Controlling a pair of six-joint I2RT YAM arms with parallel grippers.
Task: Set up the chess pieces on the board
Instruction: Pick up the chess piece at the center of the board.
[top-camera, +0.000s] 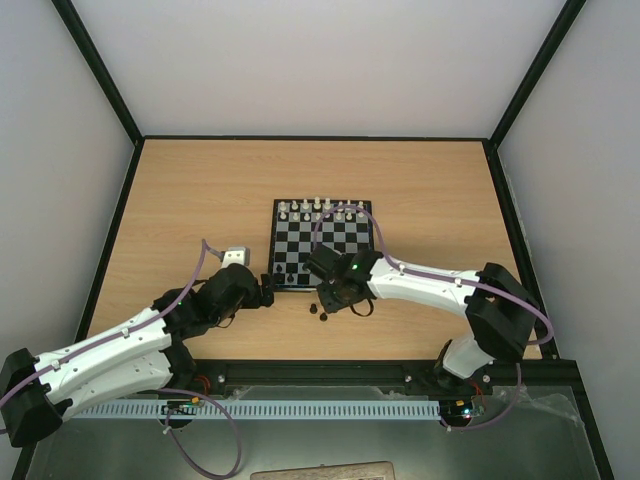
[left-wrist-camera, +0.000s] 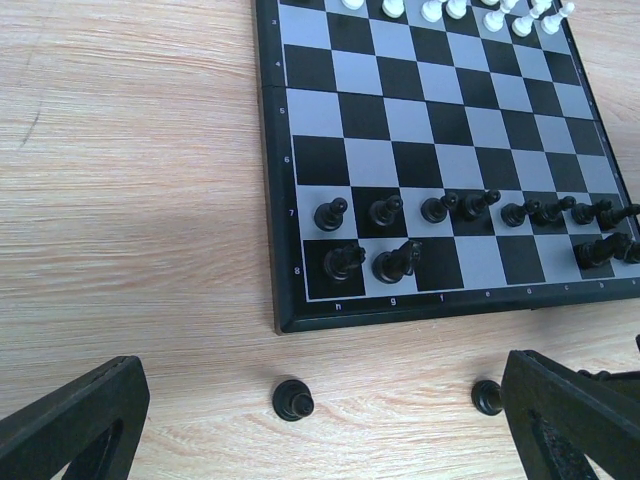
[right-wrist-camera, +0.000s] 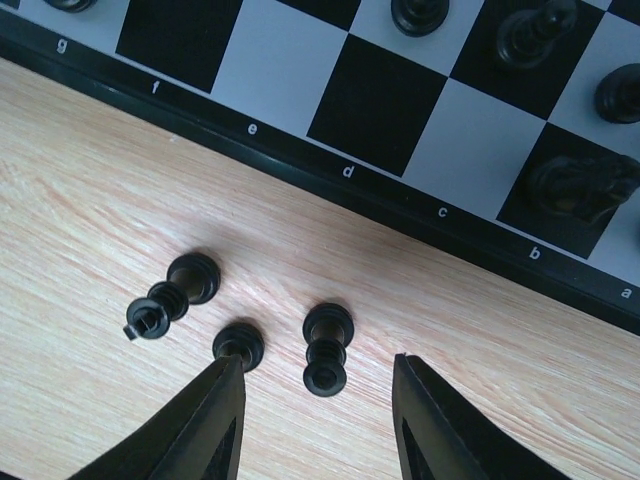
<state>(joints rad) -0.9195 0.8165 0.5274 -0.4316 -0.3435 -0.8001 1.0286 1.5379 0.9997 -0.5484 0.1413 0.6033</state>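
My right gripper (right-wrist-camera: 318, 365) is open wide. One black piece (right-wrist-camera: 328, 345) stands up right between its fingers, just on the near side of the board (right-wrist-camera: 300, 150).

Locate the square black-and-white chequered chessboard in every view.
Top external: the chessboard sits midway up the wooden table.
Left wrist: it fills the upper right.
Right wrist: only its near strip shows, along the top.
Shared landmark: its dark near border, with loose black pieces just outside it.
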